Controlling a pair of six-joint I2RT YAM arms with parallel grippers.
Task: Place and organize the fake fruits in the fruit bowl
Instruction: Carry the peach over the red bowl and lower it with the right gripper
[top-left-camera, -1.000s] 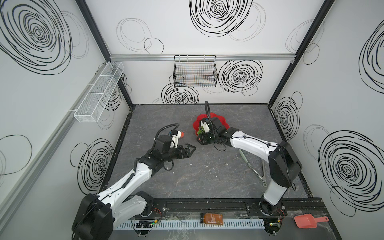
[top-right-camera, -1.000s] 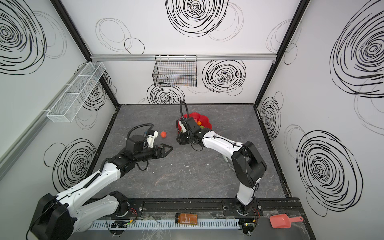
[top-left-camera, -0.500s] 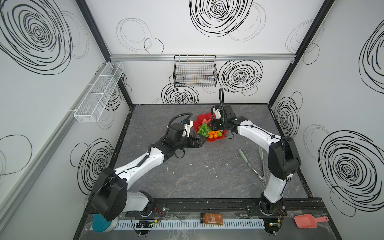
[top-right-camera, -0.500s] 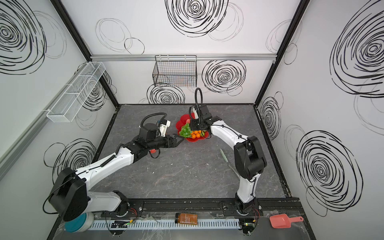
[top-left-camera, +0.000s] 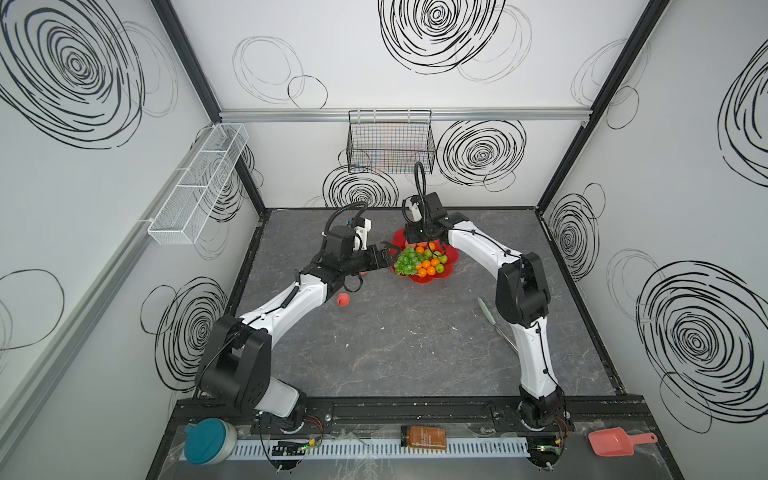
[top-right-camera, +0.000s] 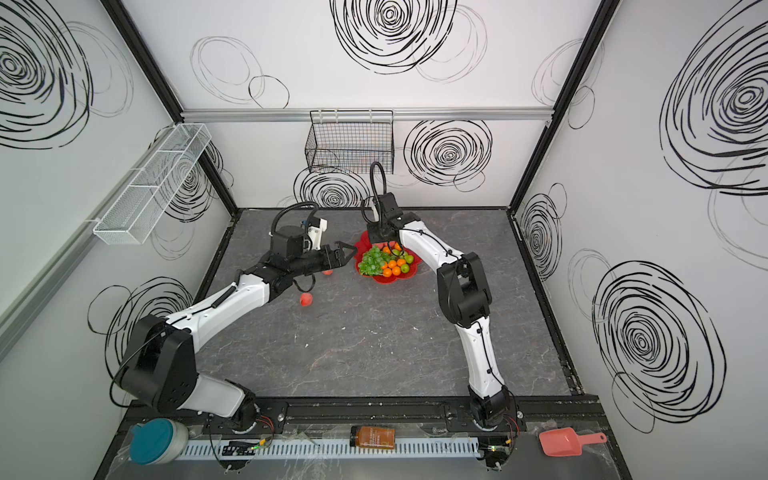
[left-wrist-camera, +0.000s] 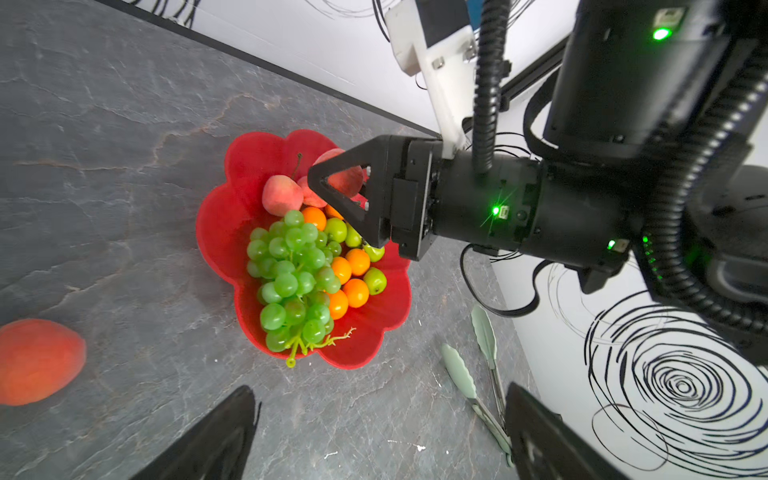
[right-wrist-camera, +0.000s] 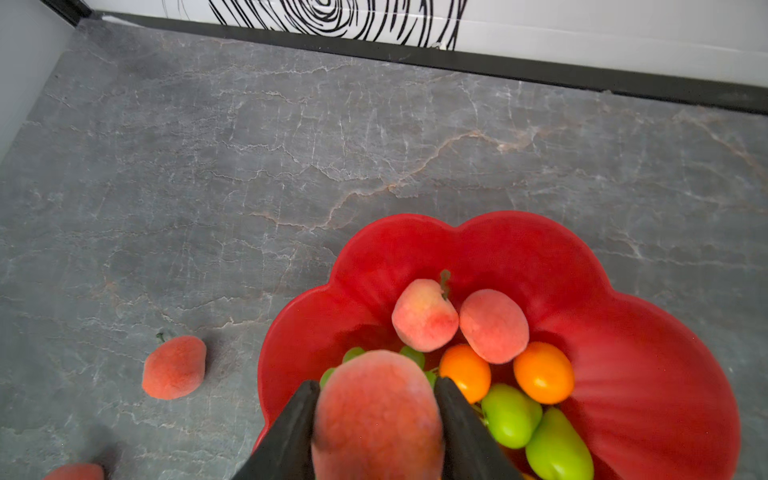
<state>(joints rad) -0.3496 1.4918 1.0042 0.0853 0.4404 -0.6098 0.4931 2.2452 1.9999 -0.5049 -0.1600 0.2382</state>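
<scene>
Both my arms have closed in on the fruit bowl over the last second: my right gripper, which was low at the bowl's left edge, now hangs over its far side, and my left gripper has reached from the middle-left of the table up to the bowl's left rim. The red flower-shaped bowl sits on the grey marbled table, just below the centre of the frame in both top views. Inside it a bunch of green grapes fills the side nearest my left arm, with several oranges packed beside it, a few green apples, and two peaches touching each other at the far end. My right jaws are clamped on a third peach, held over the bowl near the grapes; I cannot tell whether it touches the fruit beneath. My left jaws are spread wide with nothing between them, close by the rim. Two loose peaches lie on the table left of the bowl: one sits in the open to the bowl's lower left, beside my left forearm, and the other is half hidden under my left wrist. Pale-green tongs lie to the bowl's lower right, partly behind my right arm. A black wire basket hangs on the back wall and a white mesh shelf on the left wall. Along the bottom edge of the frame stand a teal-lidded tub, an amber bottle and a pink scoop.
</scene>
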